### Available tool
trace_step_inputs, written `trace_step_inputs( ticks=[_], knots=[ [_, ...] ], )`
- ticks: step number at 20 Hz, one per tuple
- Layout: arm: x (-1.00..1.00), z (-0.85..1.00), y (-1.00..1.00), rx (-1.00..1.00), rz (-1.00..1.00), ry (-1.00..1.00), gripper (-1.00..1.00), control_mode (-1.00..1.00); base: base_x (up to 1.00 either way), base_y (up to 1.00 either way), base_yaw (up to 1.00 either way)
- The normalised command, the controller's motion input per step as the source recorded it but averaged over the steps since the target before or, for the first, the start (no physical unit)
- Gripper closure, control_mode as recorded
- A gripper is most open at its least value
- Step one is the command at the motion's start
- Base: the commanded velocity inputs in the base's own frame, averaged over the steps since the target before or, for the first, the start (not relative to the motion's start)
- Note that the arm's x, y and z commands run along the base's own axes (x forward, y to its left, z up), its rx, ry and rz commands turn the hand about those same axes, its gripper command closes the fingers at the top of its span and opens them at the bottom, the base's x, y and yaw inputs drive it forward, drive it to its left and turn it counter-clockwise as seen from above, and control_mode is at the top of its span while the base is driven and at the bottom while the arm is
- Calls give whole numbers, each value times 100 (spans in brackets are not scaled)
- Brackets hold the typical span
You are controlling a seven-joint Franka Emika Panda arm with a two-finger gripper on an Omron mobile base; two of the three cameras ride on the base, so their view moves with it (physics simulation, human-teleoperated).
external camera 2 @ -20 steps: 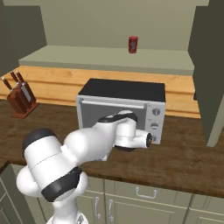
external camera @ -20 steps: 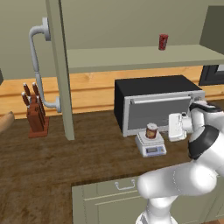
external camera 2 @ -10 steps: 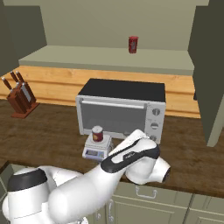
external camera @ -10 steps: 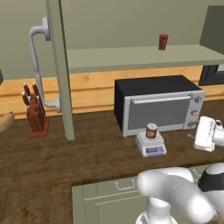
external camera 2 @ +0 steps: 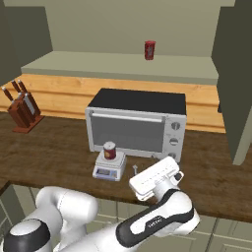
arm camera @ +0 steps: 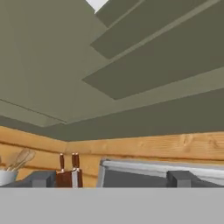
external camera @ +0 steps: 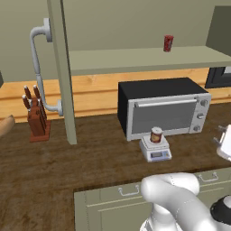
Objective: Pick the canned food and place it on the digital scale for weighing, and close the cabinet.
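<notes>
where the left base view begins, the cabinet [external camera: 58,72] door stands open, edge-on, with its pale bar handle [external camera: 39,67] curving off its left face. just beside that door on the dark wood tabletop [external camera: 67,167] sits a knife block [external camera: 37,118] with brown-handled knives. further right, on the shelf [external camera: 144,58] inside the cabinet, a slim bright red can [external camera: 168,43] stands upright. below it the silver-and-black toaster oven [external camera: 162,113] rests on the tabletop against the wooden back panel. a little in front of the oven is the digital scale [external camera: 155,150], and the canned food [external camera: 156,135] stands upright on its platform. at the far right edge the white hand of the arm reaches in over the tabletop.

in the right base view the same hand hangs low in front of the oven, to the right of the scale, apart from the can. in the hand view the tool [arm camera: 114,178] has its two dark fingertips [arm camera: 43,178] standing wide apart with nothing between them, pointing toward the oven top and the cabinet underside.
</notes>
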Motion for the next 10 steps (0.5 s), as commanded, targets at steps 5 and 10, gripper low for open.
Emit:
trace_step_inputs(
  ticks=[5, 10],
  knots=[
    [-15, 28, -33, 27, 0, -9, -100, -100, 0, 0, 0],
    [-17, 51, -40, 15, -3, -13, -100, -100, 0, 0, 0]
  ],
)
